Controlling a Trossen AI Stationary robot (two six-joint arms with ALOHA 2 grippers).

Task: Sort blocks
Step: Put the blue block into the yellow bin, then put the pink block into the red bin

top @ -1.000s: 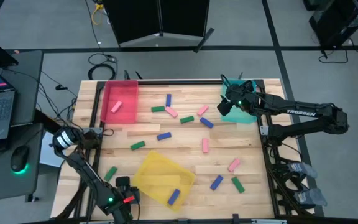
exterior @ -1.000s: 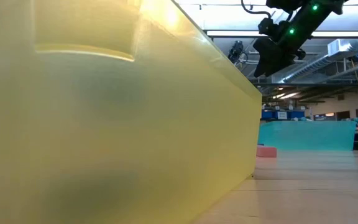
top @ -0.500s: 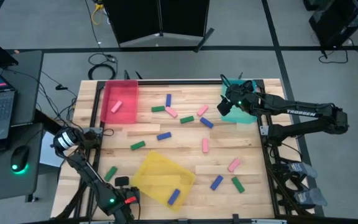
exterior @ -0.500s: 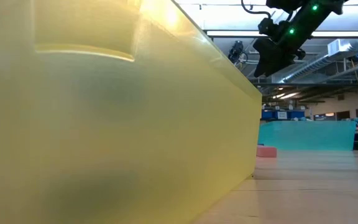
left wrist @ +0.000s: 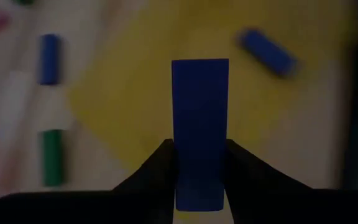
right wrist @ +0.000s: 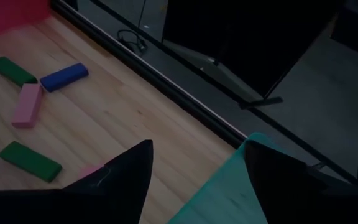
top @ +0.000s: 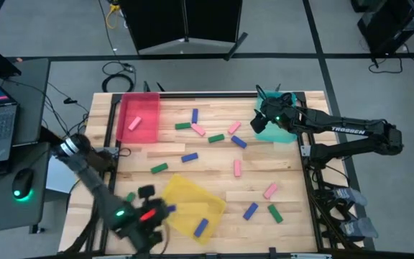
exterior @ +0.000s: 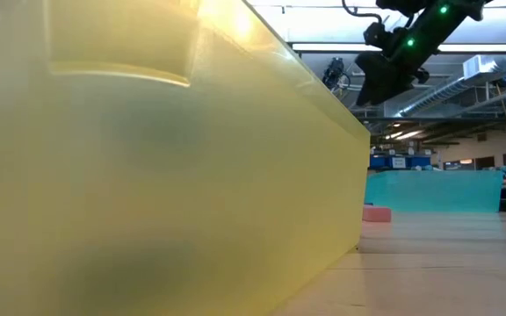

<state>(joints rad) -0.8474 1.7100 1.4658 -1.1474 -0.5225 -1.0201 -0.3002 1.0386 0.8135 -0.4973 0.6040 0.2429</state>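
The left gripper (left wrist: 199, 163), newly clamped on a blue block (left wrist: 199, 130), has lifted it from the table's near left and now carries it over the yellow tray (top: 185, 191), its likely home. The right gripper (top: 264, 119) hovers empty, fingers apart, above the teal tray (top: 287, 135).

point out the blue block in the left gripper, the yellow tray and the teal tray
blue block (left wrist: 199, 130): left wrist view, middle of its face
yellow tray (top: 185, 198): high view, bare floor
teal tray (top: 287, 134): high view, near edge
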